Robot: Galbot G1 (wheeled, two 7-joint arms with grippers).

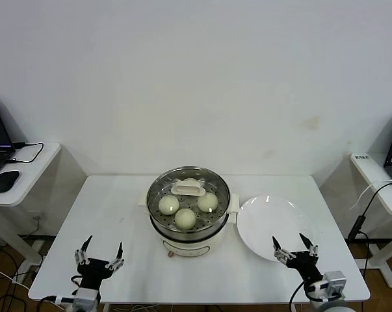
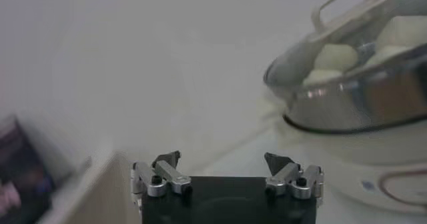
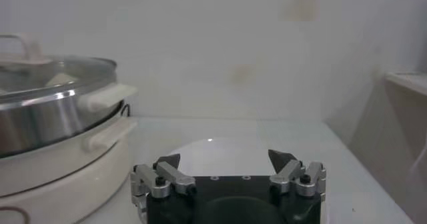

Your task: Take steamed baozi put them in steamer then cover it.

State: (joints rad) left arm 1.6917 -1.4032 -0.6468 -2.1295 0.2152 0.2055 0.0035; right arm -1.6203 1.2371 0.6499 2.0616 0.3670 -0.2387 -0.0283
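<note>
Both claws are spread wide and grasp nothing: the left claw (image 1: 100,255) hovers at the lower left of the head view over the white bench (image 1: 117,221), the right claw (image 1: 294,250) at the lower right, by the near edge of the bare white plate (image 1: 267,221). At centre frame stands the steamer (image 1: 188,224), the cover (image 1: 188,189) on it, with the steamed baozi (image 1: 185,218) visible through the glass.
</note>
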